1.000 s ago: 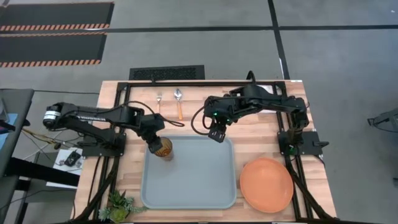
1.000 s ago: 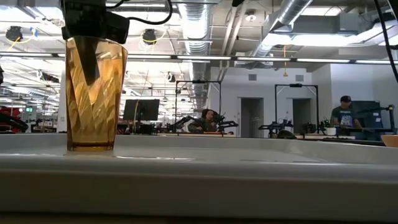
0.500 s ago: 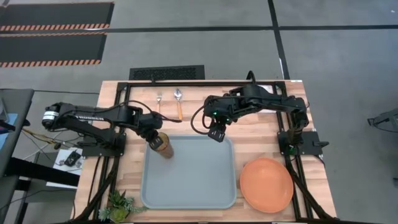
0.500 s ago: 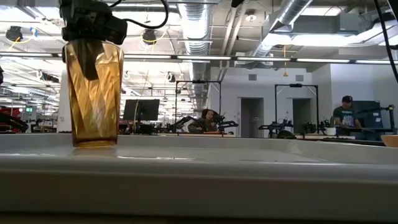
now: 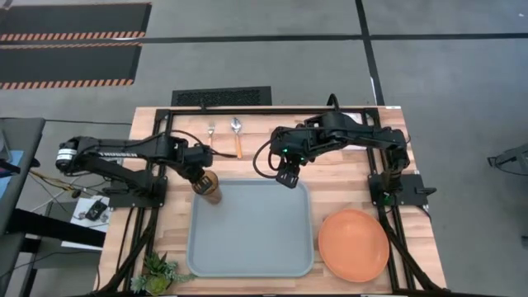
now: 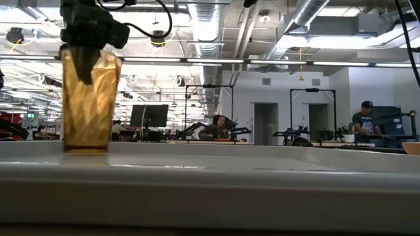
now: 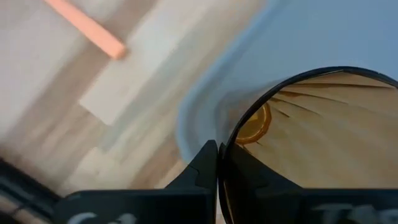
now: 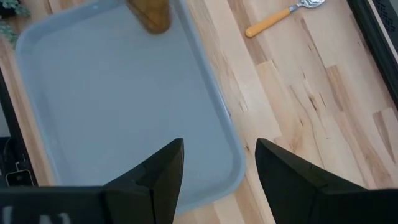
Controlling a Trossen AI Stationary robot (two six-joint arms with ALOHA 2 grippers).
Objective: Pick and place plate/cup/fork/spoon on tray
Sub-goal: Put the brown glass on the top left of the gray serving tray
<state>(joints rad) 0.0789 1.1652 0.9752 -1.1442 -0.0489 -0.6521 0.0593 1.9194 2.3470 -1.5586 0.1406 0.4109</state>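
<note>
A grey concrete floor surrounds a wooden bench (image 5: 338, 177) framed by black rails; the low view looks past it into a big workshop with ducts overhead and people far off.

The tray (image 5: 252, 229) lies at the bench's middle. The left end effector (image 5: 200, 179) pinches the rim of the cup (image 5: 209, 190), one finger inside the wall and one outside, as the left wrist view shows; the cup is at the tray's far-left corner, and I cannot tell from the low view whether its base touches the tray floor. The right end effector (image 8: 217, 165) hangs wide and empty over the tray's far-right corner.

Handling, as a judgement: the cup looks light, stiff and smooth, tall enough to tip, so a rim pinch suits it. The plate (image 5: 354, 245), on the bench to the right of the tray, is flat and thin; its edge is the only hold. The fork (image 5: 210, 133) and spoon (image 5: 238, 135), side by side beyond the tray, are slim and low; take each across its orange handle.

Count: one tray, one cup, one plate, one fork, one spoon, plus one small plant (image 5: 157, 271) near the left front corner.
</note>
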